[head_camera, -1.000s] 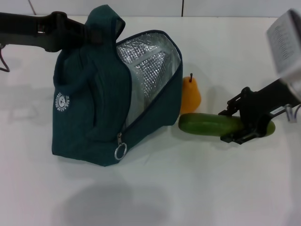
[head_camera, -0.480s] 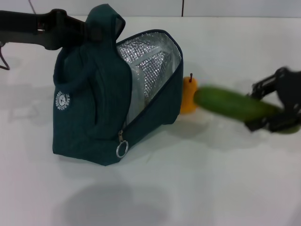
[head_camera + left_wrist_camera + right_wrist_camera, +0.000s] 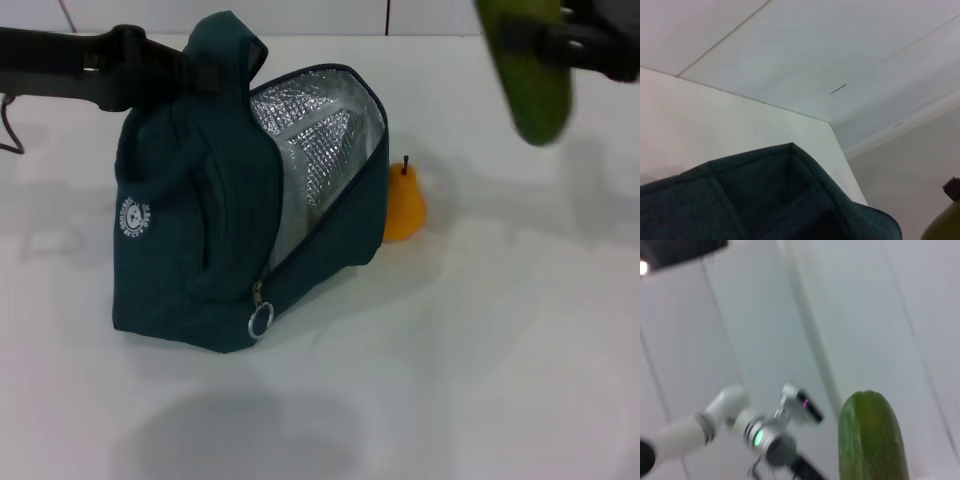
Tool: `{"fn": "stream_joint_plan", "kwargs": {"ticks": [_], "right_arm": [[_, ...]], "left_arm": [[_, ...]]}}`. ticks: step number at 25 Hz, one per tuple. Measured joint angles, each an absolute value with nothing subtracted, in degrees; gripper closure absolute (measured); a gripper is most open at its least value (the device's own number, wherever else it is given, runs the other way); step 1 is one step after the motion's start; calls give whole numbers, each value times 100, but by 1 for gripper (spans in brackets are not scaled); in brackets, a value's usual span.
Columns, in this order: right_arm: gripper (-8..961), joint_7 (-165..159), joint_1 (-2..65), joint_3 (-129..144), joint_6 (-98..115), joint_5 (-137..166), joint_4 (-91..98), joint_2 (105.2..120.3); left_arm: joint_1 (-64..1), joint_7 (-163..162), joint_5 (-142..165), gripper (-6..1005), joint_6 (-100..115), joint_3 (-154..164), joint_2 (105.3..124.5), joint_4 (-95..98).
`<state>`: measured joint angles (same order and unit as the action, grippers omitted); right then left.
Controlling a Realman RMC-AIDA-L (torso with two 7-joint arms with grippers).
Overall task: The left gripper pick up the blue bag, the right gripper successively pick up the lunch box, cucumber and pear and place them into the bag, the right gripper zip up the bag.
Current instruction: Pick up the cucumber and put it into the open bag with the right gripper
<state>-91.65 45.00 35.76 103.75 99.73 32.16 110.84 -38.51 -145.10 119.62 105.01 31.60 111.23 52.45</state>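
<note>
Your left gripper (image 3: 195,72) pinched the blue bag (image 3: 230,200) open near the table's far left. Your right gripper (image 3: 560,40) clamped the cucumber (image 3: 527,75) aloft, unbagged; the pear (image 3: 404,205) waited beside the bag, zipper (image 3: 259,320) undone.

Item, from my remote seat: one plain white matte tabletop (image 3: 480,380), soft grey shadows lying across it. Behind it, a pale grey-white panelled wall (image 3: 300,15) with thin dark vertical seams. From the left wrist view I log a white panelled wall (image 3: 840,55) with fine seam lines, meeting a beige-grey floor (image 3: 905,175).
</note>
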Motion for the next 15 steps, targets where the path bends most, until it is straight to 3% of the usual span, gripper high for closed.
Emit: {"fn": "stream_joint_plan", "kwargs": {"ticks": [3, 5, 15], "right_arm": [[367, -9123, 4547, 3590, 9954, 9725, 3204, 11465], [363, -9035, 4658, 3761, 9661, 9434, 2914, 11599], [346, -8414, 5268, 4904, 8608, 7649, 974, 11617]], "left_arm": [[-3843, -14493, 11977, 958, 10501, 3164, 11133, 5238], [-3848, -14489, 11981, 958, 10501, 3164, 11137, 5235], [-3821, -14414, 11968, 958, 10474, 3164, 11143, 5228]]}}
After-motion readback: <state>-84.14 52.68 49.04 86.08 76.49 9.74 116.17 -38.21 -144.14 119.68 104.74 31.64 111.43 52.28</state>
